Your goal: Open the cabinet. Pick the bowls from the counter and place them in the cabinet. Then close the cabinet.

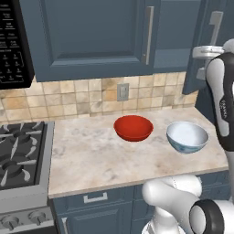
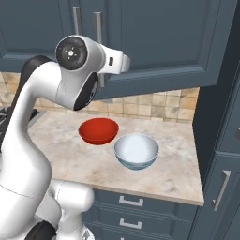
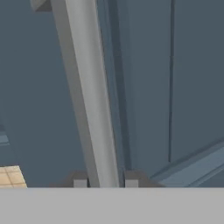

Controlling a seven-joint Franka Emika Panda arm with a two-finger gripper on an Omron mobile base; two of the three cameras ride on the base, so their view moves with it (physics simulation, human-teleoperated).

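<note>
The cabinet (image 1: 91, 32) hangs above the counter (image 1: 87, 155). Its left door is shut, and its right door (image 1: 203, 41) stands swung partly out. In the hand view my gripper (image 3: 106, 183) is shut on that door's long silver handle (image 3: 89, 96), with the bar running up between the two fingertips. From the right base view my hand (image 2: 117, 62) reaches up to the door's lower part. The red bowl (image 1: 133, 127) (image 2: 98, 131) and the white bowl with blue pattern (image 1: 187, 136) (image 2: 136, 151) sit side by side on the counter, both upright and empty.
A black gas stove (image 1: 18, 155) borders the counter on the left, with a microwave (image 1: 13, 41) above it. A tall cabinet (image 2: 225, 140) closes the counter's right end. My own arm (image 1: 224, 100) rises beside the white bowl.
</note>
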